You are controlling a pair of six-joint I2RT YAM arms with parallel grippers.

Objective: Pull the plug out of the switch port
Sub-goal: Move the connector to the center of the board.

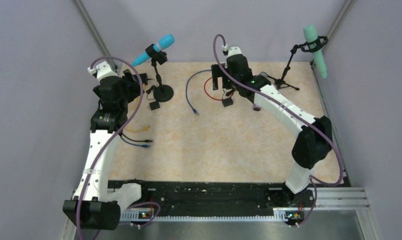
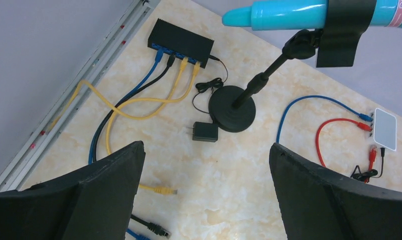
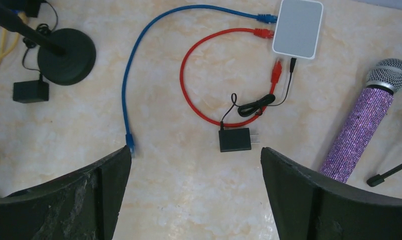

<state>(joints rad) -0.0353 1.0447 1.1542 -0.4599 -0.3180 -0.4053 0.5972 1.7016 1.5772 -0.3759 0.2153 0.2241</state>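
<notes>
Left gripper (image 2: 206, 145) gapes, right gripper (image 3: 195, 148) too; upper left, the plug (image 2: 195, 67) looks stiff, the switch (image 2: 181, 40) light. Pinch the plug's body.

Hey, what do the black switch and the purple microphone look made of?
The switch: likely matte black plastic or painted metal, dull even surface. The purple microphone: body looks covered in glittery studs that sparkle; head looks like silvery metal mesh.

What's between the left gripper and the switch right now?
Left wrist view: a small black adapter and its coiled cord, then the plugged cables fanning from the switch toward the left gripper.
</notes>
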